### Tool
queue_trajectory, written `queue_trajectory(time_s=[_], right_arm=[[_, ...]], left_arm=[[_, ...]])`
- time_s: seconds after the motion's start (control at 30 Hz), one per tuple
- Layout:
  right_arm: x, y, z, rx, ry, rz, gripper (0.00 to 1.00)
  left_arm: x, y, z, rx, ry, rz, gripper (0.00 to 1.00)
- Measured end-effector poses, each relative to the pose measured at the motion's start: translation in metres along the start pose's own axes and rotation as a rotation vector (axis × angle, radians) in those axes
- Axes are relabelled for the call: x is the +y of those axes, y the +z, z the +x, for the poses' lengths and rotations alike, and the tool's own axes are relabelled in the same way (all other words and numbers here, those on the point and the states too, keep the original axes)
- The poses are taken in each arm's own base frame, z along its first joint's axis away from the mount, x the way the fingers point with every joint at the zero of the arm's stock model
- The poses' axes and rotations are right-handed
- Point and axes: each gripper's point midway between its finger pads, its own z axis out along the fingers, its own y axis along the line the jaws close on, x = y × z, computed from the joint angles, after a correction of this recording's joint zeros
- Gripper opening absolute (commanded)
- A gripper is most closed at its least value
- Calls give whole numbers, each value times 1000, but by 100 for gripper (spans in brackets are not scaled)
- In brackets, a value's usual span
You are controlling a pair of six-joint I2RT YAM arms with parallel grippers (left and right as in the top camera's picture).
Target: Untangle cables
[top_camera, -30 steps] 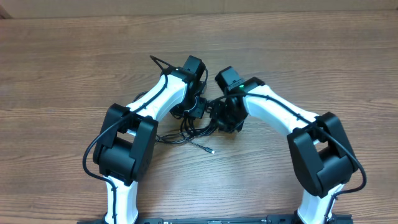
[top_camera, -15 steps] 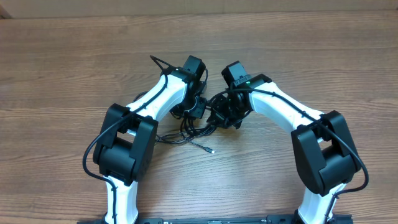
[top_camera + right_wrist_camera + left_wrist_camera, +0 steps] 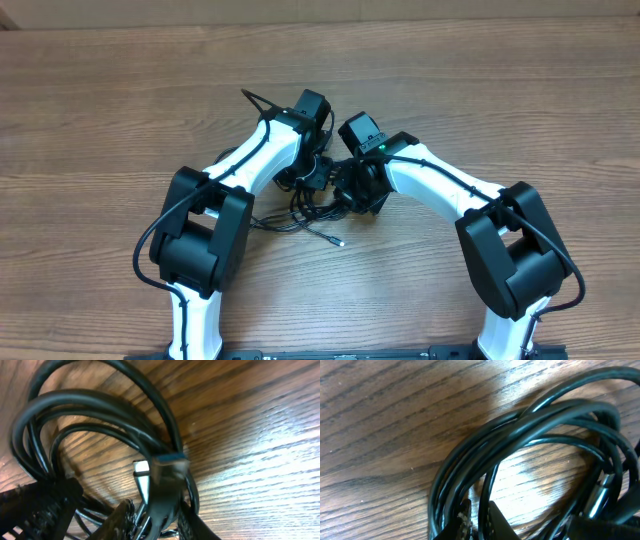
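The wooden table (image 3: 520, 80) carries both arms bent inward toward its middle. The left arm (image 3: 250, 165) reaches in from the left and the right arm (image 3: 440, 180) from the right, their wrists almost touching over one spot.

Under them lie the cables (image 3: 318, 208), a dark knot of thin black cords between the two wrists. One loose silver-tipped end (image 3: 341, 242) trails out toward the robot's side of the table. Neither arm is clearly nearer; each sits on its own side of the knot.

In the left wrist view the coil lies flat on the wood, its strands sweeping in an arc ahead of the left gripper (image 3: 478, 514). The fingers stand narrow, with one strand running down between them — it looks pinched, holding the coil at its near edge.

In the right wrist view the right gripper (image 3: 157, 521) has its fingers drawn in around the base of a black plug (image 3: 167, 474) with a silver tip (image 3: 142, 472) beside it. The plug's long axis runs up from between the fingers, toward the wrist. Several loops arch over and around it, so it sits inside the coil rather than beside it.

The coming move likely turns on that — the plug must back out through those loops while the left side stays anchored.
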Motion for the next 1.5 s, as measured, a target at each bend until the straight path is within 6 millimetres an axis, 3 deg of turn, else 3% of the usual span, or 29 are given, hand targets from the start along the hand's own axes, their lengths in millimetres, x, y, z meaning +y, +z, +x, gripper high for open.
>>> queue_trajectory(time_s=[0.73,0.77,0.8,1.0,1.13,1.3,1.5], right_arm=[[-2,3,-10,-133,-31,51,19],[-2,3,-11,-139,-31,52,15],[-2,3,-12,-148,-34,53,4],[-9,2,-11,-147,-32,84,4],[-22,-14,-1,-115,-18,128,4],[-22,-39,9,-79,-5,105,20],[-30,-33,31,-28,-3,137,29]], left_arm=[[0,0,0,0,0,0,11],[0,0,0,0,0,0,11],[0,0,0,0,0,0,11],[0,0,0,0,0,0,9],[-3,0,1,3,3,11,8],[-4,0,1,2,6,10,9],[-3,0,1,1,5,2,9]])
